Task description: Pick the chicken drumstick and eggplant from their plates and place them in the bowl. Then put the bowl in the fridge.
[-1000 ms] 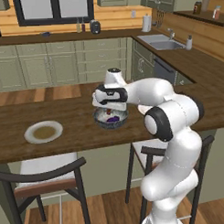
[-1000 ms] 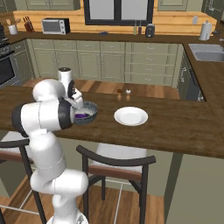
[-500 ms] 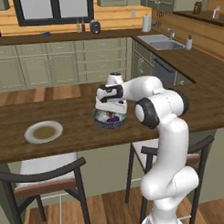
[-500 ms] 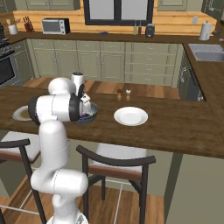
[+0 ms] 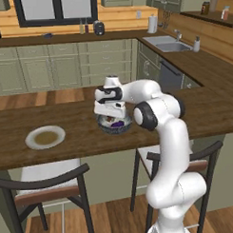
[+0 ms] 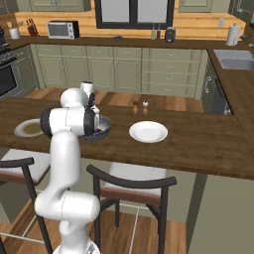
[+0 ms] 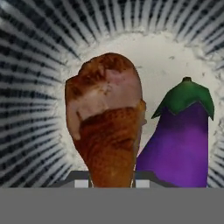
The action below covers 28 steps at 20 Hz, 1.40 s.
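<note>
Drumstick stands lengthwise straight up from my fingers, apparently pinched between them, eggplant touching alongside, above the bowl.

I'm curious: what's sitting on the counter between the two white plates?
The bowl, holding the eggplant, with the chicken drumstick still in my gripper over it, sits between both plates, in the right base view.
</note>
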Tool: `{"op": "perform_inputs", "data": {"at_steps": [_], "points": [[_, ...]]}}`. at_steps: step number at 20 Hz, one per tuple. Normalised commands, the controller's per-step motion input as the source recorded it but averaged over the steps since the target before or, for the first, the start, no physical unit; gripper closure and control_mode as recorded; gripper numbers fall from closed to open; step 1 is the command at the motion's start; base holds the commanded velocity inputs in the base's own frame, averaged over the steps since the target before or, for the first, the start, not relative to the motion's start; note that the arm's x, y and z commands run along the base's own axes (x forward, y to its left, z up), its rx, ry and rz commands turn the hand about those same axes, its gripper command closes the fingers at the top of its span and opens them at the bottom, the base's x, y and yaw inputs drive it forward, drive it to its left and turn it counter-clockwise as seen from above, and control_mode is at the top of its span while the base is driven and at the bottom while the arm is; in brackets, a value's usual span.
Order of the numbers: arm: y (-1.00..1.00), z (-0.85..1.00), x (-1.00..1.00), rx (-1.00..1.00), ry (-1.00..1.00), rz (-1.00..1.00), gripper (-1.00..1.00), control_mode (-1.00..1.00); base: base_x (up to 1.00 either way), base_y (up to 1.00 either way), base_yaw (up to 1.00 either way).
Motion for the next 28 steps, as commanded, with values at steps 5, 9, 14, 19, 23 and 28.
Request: {"op": "perform_inputs", "data": {"at_steps": [5, 9, 14, 19, 23, 28], "points": [[0.0, -0.14, 0.07, 0.0, 0.04, -0.06, -1.0, -1.0, 0.0, 0.0, 0.0], [-0.07, 0.31, 0.11, 0.0, 0.0, -0.02, -1.0, -1.0, 0.0, 0.0, 0.0], [-0.79, 0.52, -0.1, 0.0, 0.01, -0.03, -1.0, -1.0, 0.0, 0.0, 0.0], [-0.96, -0.06, -0.81, 0.0, -0.03, 0.07, -1.0, -1.0, 0.0, 0.0, 0.0], [-0.66, -0.23, -0.21, 0.0, -0.04, 0.12, -1.0, -1.0, 0.0, 0.0, 0.0], [-0.1, -0.17, 0.07, 0.0, -0.08, 0.1, -1.0, -1.0, 0.0, 0.0, 0.0]]}}
